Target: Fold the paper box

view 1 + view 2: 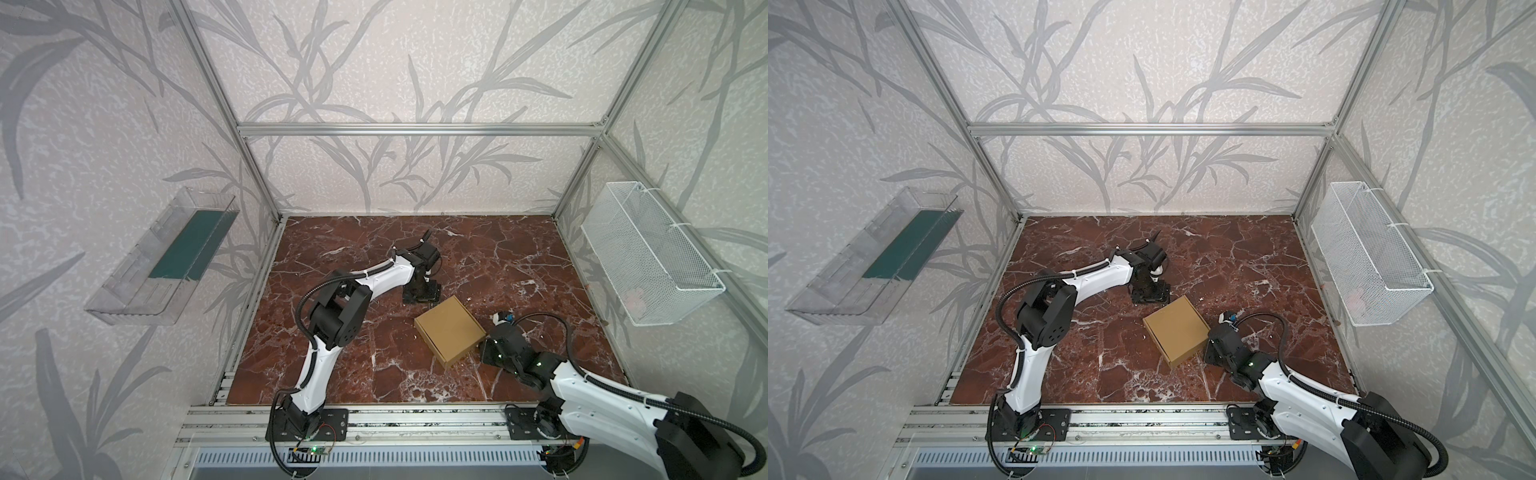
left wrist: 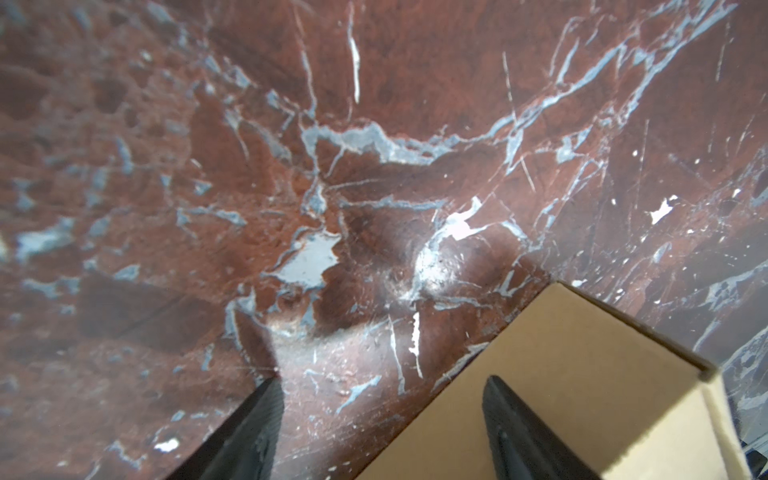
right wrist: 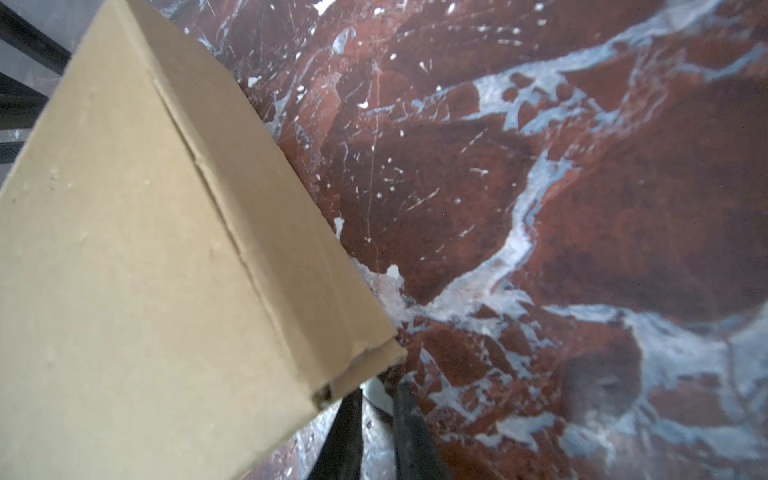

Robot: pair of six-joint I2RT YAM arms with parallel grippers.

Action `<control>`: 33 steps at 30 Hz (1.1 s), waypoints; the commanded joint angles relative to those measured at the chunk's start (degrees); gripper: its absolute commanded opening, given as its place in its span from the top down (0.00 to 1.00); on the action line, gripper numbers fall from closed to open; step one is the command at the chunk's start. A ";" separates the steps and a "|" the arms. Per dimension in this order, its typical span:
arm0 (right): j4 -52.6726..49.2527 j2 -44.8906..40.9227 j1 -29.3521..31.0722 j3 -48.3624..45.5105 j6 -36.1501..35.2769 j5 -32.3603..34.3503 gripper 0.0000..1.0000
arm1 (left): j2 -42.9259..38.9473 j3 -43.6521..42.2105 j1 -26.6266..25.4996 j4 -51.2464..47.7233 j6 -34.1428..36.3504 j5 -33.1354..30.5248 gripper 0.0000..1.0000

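Observation:
The paper box [image 1: 451,328] [image 1: 1177,330] is a closed, shallow tan cardboard box lying flat and skewed on the red marble table [image 1: 519,257]. My left gripper [image 1: 422,293] [image 1: 1148,293] points down at the box's far corner. In the left wrist view it [image 2: 384,379] is open, one finger over the box [image 2: 582,374] and the other over bare table. My right gripper [image 1: 482,349] [image 1: 1208,349] sits low against the box's right corner. The right wrist view shows it [image 3: 377,388] almost shut with nothing between its fingers, its tips just under the corner of the box [image 3: 124,249].
A white wire basket [image 1: 648,257] hangs on the right wall. On the left wall is a clear plastic shelf [image 1: 166,257]. Aluminium frame posts and a front rail [image 1: 415,415] border the table.

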 commanded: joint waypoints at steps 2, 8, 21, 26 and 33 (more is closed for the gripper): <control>7.93 3.47 -0.13 3.92 -3.48 -0.68 0.83 | 4.91 -1.99 -3.20 -1.25 0.47 3.97 0.22; 8.01 5.35 -0.10 4.93 -3.16 -2.05 0.83 | 3.82 -2.78 -3.36 -1.05 0.61 4.25 0.22; -8.81 -10.67 0.08 -2.48 0.40 -3.14 0.73 | 1.66 -2.70 -1.20 -2.01 -0.86 2.78 0.22; -18.84 -18.70 0.99 -2.53 0.27 -3.24 0.67 | 1.18 -2.29 -0.68 -2.91 -0.77 2.23 0.22; -22.77 -26.85 11.12 -3.10 6.79 0.31 0.68 | 0.58 -2.52 -0.35 -2.75 -1.09 2.28 0.22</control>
